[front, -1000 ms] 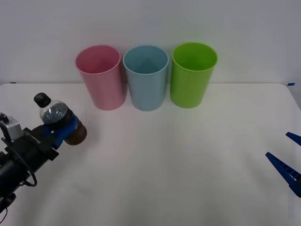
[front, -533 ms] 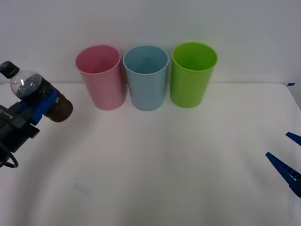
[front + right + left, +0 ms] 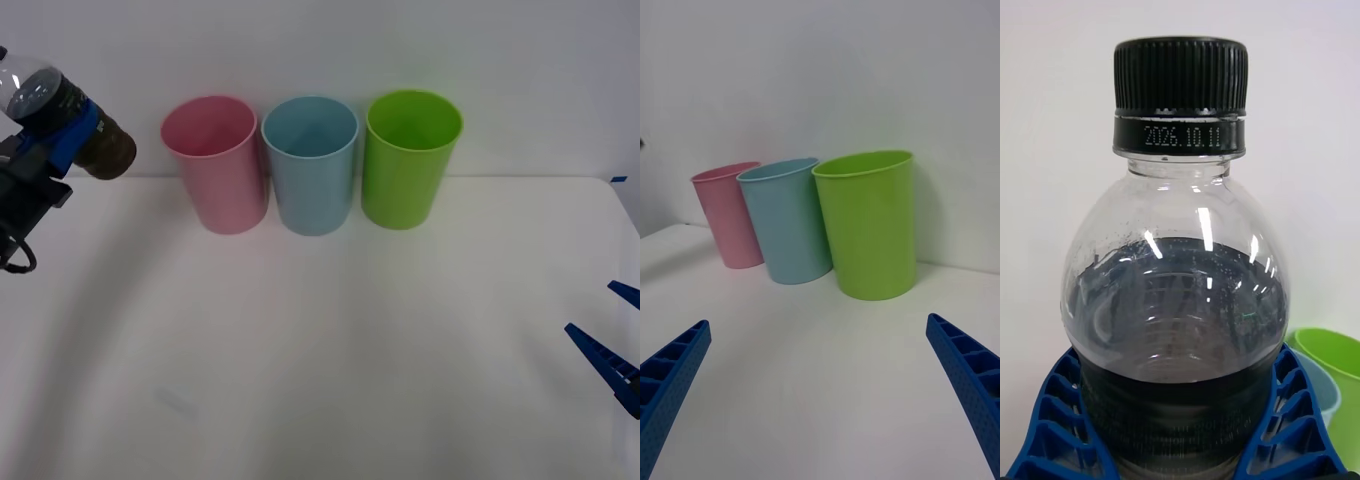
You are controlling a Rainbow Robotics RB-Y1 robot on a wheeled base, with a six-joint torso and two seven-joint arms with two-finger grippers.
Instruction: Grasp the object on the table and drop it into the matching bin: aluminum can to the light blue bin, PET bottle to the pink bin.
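One clear PET bottle [image 3: 1176,300], black cap, dark label

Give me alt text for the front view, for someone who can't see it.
The left gripper, raised at the table's far left, holds a small clear plastic bottle with a dark label. Pink, light blue and green plastic cup-shaped bins stand in a row on the white table; the right gripper rests open at the right edge.

Glossy clear plastic PET bottle [image 3: 1176,300], ribbed cap [image 3: 1180,79]; bins [image 3: 310,165] seemingly smooth matt plastic.
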